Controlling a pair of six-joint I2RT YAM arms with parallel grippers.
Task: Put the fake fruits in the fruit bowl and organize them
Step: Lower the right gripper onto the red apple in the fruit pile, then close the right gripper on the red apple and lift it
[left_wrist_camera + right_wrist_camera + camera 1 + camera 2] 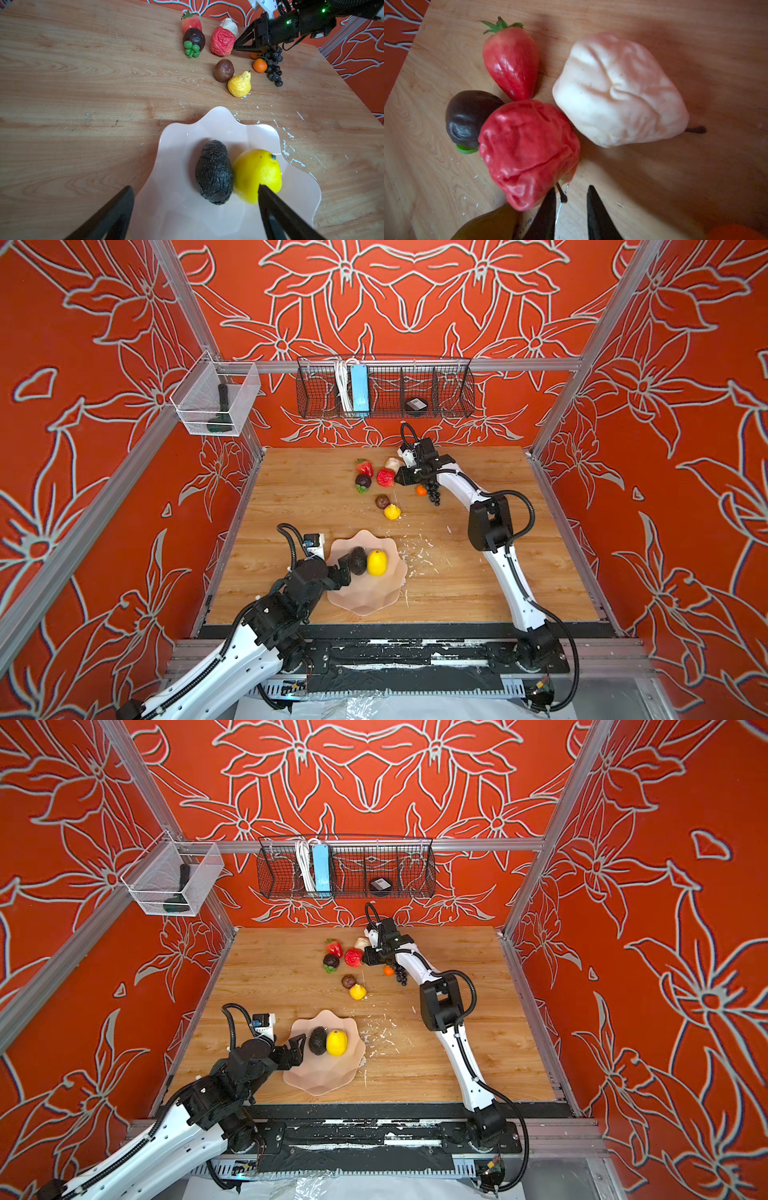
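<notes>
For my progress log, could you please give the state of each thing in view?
fruit bowl: upright, holding two fruits
avocado: in the bowl, against the lemon
lemon: in the bowl
left gripper: wide open, empty
right gripper: narrowly open, empty
red apple: dented, on the table

- I see the bench [83,83] as matt wood grain.
- The fruit bowl [176,207] looks like smooth, softly glossy plastic.
- The avocado [215,172] reads rough, crackled and matt; the lemon [255,172] is smooth and shiny.
- The apple [527,149] is crumpled and glossy.
</notes>
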